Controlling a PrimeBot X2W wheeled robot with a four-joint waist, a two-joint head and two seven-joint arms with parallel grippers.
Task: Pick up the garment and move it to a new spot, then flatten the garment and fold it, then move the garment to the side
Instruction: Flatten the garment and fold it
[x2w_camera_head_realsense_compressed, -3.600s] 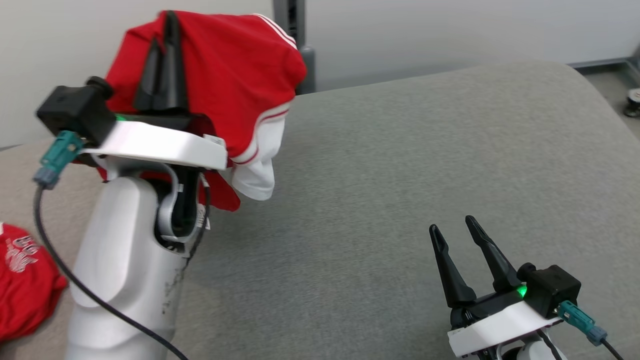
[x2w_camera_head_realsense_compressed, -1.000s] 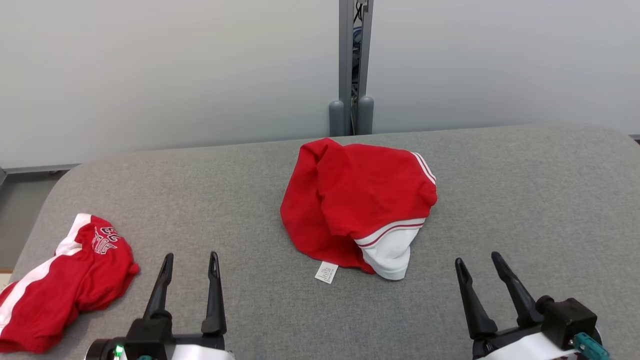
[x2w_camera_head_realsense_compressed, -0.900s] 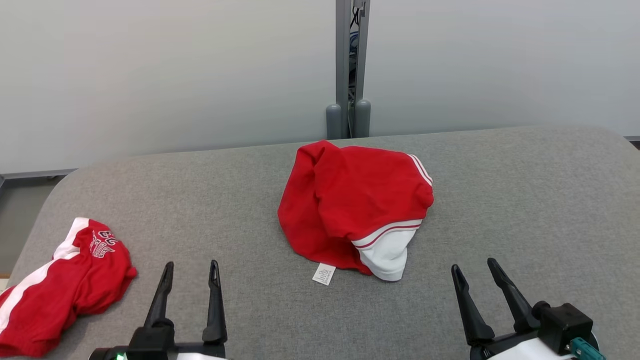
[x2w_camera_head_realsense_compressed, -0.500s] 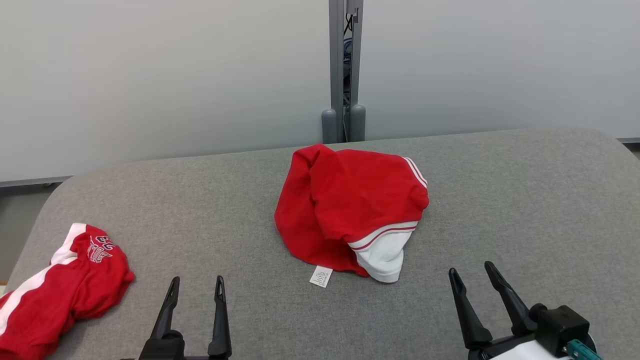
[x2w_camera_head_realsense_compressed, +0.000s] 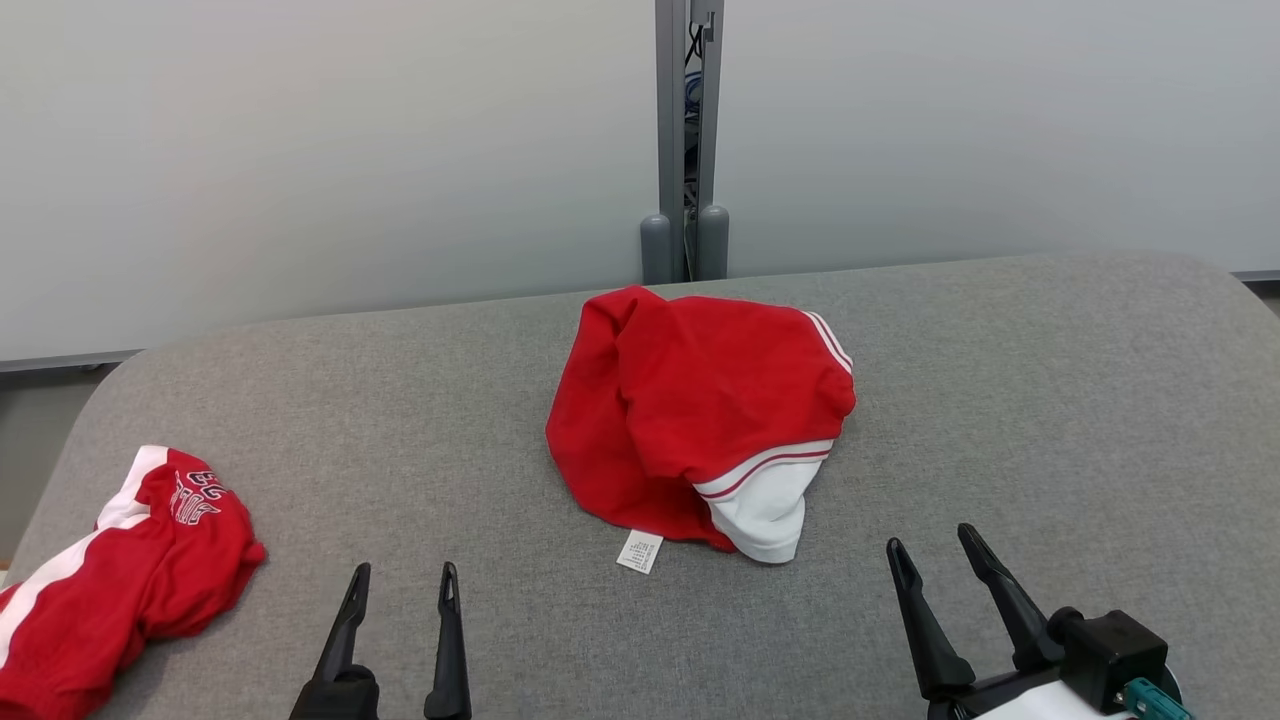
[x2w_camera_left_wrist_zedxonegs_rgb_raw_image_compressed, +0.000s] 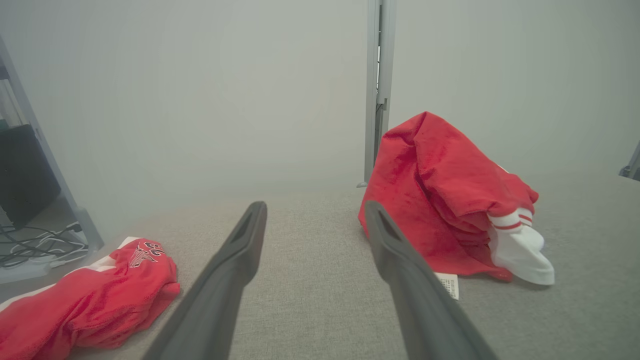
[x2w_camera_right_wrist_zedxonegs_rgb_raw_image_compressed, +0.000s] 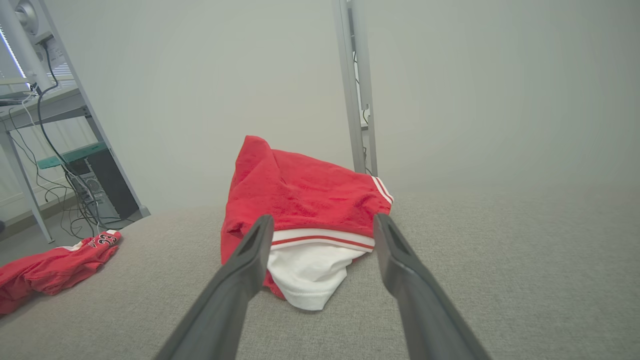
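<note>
The left gripper (x2w_camera_head_realsense_compressed: 405, 573) waits at the near edge of the grey fabric-covered padded surface (x2w_camera_head_realsense_compressed: 1050, 420), its two long dark fingers apart and empty. The right gripper (x2w_camera_head_realsense_compressed: 929, 538) is the same, fingers spread with nothing between them. Both are apart from the crumpled red cloth garment with white striped trim (x2w_camera_head_realsense_compressed: 700, 420), which lies in a heap at the middle of the surface, toward its far edge. A small white care label (x2w_camera_head_realsense_compressed: 639, 551) pokes out on its near side.

Since the heap lies free in the middle, the move to a new spot seems done. Flattening, folding and setting it aside all appear to remain.

Counted, there are two grippers and two red garments, the other being a bunched red garment with white lettering (x2w_camera_head_realsense_compressed: 130, 560) at the left end. There is also one label and one grey upright post (x2w_camera_head_realsense_compressed: 685, 140) behind the surface.
</note>
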